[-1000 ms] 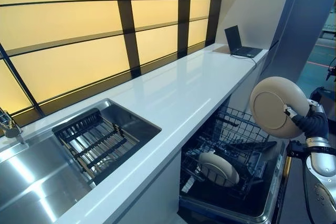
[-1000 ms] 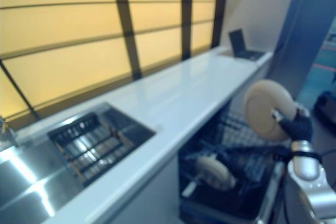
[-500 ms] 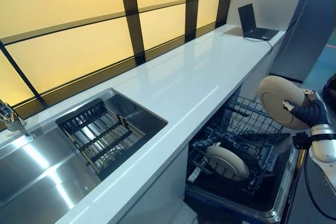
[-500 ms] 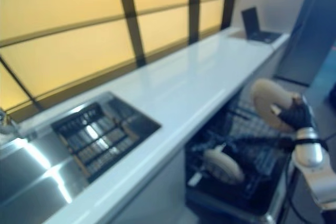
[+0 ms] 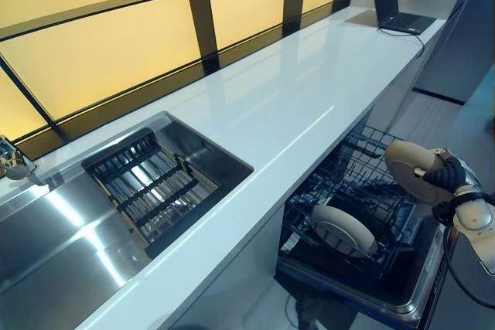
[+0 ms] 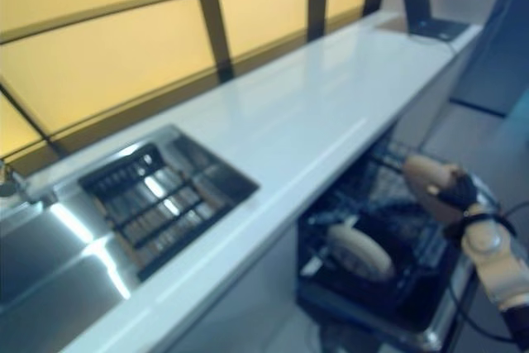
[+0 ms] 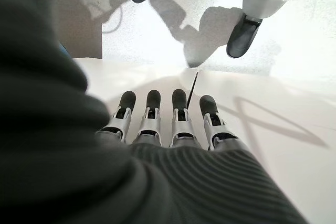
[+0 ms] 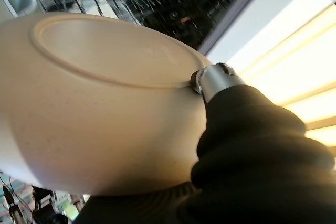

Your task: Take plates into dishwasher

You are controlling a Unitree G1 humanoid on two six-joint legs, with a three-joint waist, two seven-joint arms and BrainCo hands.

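The right hand (image 5: pixel 447 178) pinches a cream plate (image 5: pixel 411 171) by its rim, thumb pressed on the underside. A second ago the plate was higher and upright; it has since come down, tilted, just above the open dishwasher rack (image 5: pixel 363 191), where a second plate (image 5: pixel 345 229) already stands. The left hand (image 7: pixel 173 124) hangs with fingers straight, holding nothing, off the white tabletop (image 5: pixel 271 106).

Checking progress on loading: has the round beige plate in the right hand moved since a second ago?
Yes. The round beige plate in the right hand has come down toward the black wire dishwasher rack.
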